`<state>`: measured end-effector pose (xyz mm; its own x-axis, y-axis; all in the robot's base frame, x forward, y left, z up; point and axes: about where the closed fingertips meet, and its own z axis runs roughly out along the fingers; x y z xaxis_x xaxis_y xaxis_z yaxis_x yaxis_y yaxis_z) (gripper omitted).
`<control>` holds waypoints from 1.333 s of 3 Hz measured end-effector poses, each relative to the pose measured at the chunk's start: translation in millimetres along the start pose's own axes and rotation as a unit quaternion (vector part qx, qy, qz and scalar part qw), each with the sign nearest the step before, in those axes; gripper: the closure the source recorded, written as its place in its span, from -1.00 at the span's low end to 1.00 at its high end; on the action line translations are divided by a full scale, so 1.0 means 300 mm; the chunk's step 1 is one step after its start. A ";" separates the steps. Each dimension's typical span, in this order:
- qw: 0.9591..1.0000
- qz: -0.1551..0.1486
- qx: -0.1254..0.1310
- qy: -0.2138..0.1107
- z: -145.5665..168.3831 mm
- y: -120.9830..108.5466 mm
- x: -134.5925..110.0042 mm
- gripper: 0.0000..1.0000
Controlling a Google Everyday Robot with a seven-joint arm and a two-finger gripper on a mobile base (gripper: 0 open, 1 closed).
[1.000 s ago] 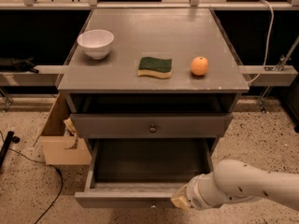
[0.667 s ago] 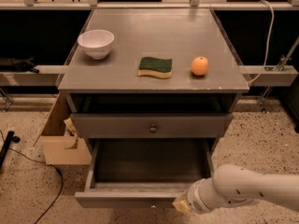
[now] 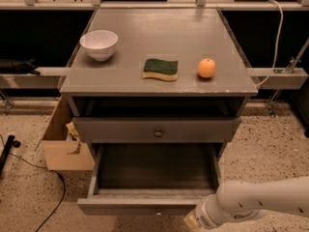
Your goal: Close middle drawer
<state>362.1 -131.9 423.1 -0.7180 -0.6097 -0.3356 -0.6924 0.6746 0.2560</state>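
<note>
Grey cabinet top (image 3: 159,33): white bowl (image 3: 99,44) at 10 o'clock, green-over-yellow sponge (image 3: 161,68) at centre, orange fruit (image 3: 206,68) at 3 o'clock. Grey middle drawer (image 3: 140,206), darker grey inside. White arm (image 3: 260,199) with cream-tipped gripper (image 3: 193,221) at 5 o'clock. Beige floor (image 3: 270,153) with dark speckles. Tan cardboard box (image 3: 67,153) at 9 o'clock.

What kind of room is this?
Maybe a robot test room: a grey cabinet with bowl, sponge and orange on top, and the gripper down by the front corner of the open drawer.
</note>
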 end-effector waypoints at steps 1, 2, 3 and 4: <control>0.998 0.012 0.047 0.037 0.012 -0.058 0.095 1.00; 0.994 0.036 0.077 0.062 0.002 -0.083 0.192 1.00; 0.995 0.034 0.067 0.059 0.008 -0.076 0.184 1.00; 0.996 0.022 0.071 0.054 0.015 -0.046 0.172 1.00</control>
<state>334.9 -170.8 398.1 -0.7562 -0.6141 -0.2259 -0.6486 0.7490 0.1349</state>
